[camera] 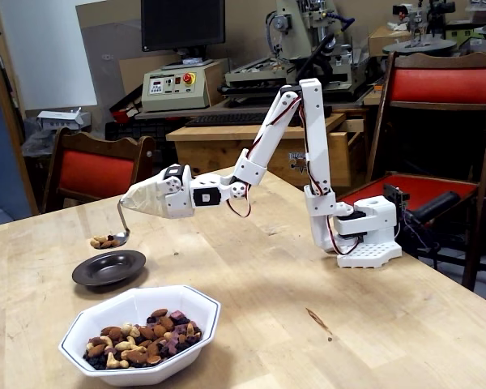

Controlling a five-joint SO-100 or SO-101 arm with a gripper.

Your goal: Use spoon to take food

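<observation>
The white gripper is shut on the top of the spoon's handle. The silver spoon hangs below it, its bowl held above the far left rim of a small dark saucer. A few pieces of food, pale and brown nuts, lie heaped on the spoon's bowl. More food, a mix of almonds, cashews and dark fruit pieces, fills the white octagonal bowl at the table's front left. The saucer looks empty.
The arm's white base stands at the right on the wooden table. Red-cushioned chairs stand behind the table on the left and right. Workshop machines and a monitor fill the background.
</observation>
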